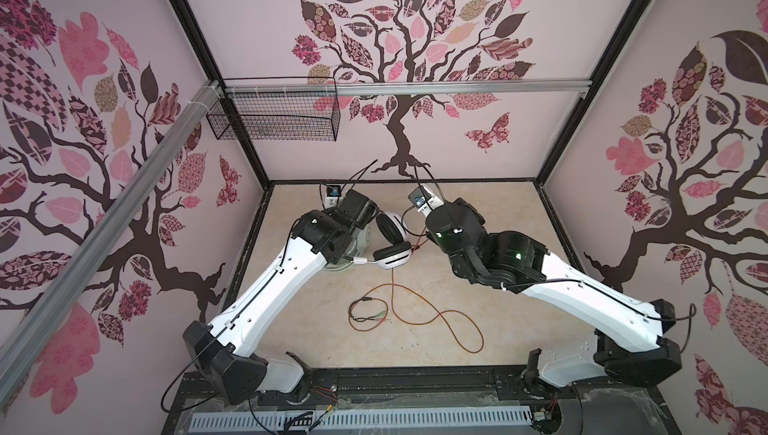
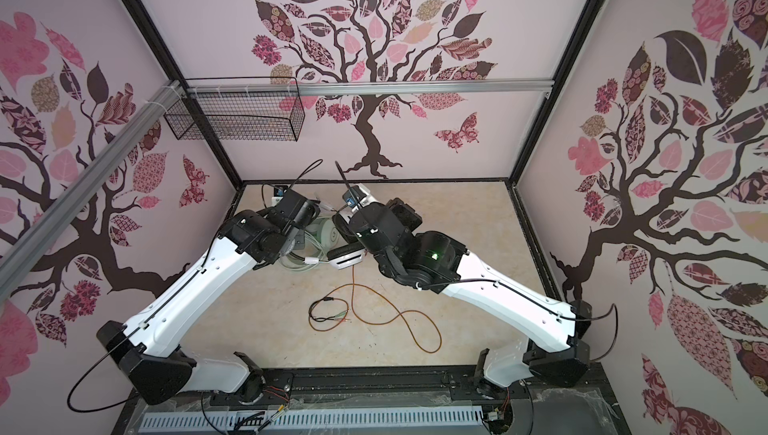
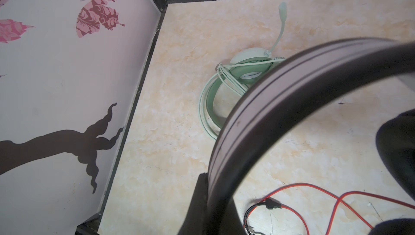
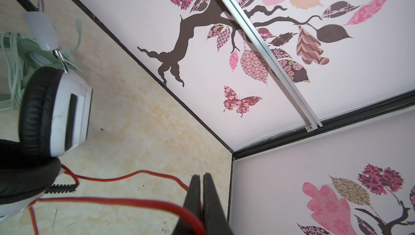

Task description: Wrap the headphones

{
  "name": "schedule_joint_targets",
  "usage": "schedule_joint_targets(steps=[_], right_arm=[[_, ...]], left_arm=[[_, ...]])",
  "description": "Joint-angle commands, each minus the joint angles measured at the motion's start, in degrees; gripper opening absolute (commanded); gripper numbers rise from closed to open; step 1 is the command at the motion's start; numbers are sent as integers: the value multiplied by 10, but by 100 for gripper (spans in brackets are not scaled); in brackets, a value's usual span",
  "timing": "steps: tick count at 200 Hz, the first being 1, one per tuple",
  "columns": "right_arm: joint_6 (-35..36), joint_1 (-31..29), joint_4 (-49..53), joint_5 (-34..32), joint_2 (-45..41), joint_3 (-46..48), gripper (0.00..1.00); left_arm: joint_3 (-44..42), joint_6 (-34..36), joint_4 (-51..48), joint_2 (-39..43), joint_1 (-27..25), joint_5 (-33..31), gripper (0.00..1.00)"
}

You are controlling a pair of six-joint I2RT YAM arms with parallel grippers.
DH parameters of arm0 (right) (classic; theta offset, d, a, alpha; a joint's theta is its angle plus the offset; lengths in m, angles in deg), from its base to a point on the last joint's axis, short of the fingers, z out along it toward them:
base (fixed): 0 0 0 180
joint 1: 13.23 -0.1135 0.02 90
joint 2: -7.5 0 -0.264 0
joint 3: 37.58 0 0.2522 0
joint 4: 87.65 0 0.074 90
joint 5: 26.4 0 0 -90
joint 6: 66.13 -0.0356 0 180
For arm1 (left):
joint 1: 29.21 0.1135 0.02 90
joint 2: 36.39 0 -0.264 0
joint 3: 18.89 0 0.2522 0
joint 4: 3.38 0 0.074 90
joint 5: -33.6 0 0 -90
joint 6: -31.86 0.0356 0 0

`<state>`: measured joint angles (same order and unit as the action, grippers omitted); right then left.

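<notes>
A booth of pale walls with a pink and brown tree decal (image 1: 399, 80) encloses a beige marbled surface (image 1: 316, 329). A black wire basket (image 1: 274, 121) hangs on the back wall at the left.

At the left, toward the back, the all mint-green over-ear headset (image 3: 247, 70) lies on the surface. Its pale green cable (image 3: 202, 110) is already wound around the band, so this one looks finished.

Just right of it, the left end effector (image 3: 203, 191) is clenched, apparently on the thin black band (image 3: 269, 101) of the white-and-black headset (image 1: 392, 260), which sits between the two arms near the middle. Its orange-red cable (image 1: 436, 316) is not wound: it trails in loose loops toward the front, ending in a dark stretch with plugs (image 1: 365, 312).

At the right, the right end effector (image 4: 202, 191) is closed on a stretch of that cable close to the headset.

About half the job appears done; this second cable has yet to be wound.
</notes>
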<state>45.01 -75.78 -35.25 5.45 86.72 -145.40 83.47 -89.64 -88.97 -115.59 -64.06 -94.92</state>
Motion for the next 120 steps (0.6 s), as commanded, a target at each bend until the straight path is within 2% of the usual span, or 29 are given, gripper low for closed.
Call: schedule_joint_targets(steps=[1, 23, 52, 79, 103, 120], right_arm=[[45, 3, -116, -54, -65, 49, 17], [37, 22, -164, -39, -98, 82, 21], [9, 57, -206, 48, -123, 86, 27], [10, 62, -233, 112, -132, 89, 26], [-26, 62, -232, 184, -161, 135, 3], [-58, 62, -245, 239, -205, 196, 0]], left_arm=[[2, -6, 7, 27, 28, 48, 0], [-11, 6, 17, 54, 59, 116, 0], [-30, 1, 2, 80, 60, 132, 0], [-36, -12, -14, 98, 61, 143, 0], [-22, -31, -19, 108, 70, 169, 0], [1, -45, -16, 100, 84, 193, 0]])
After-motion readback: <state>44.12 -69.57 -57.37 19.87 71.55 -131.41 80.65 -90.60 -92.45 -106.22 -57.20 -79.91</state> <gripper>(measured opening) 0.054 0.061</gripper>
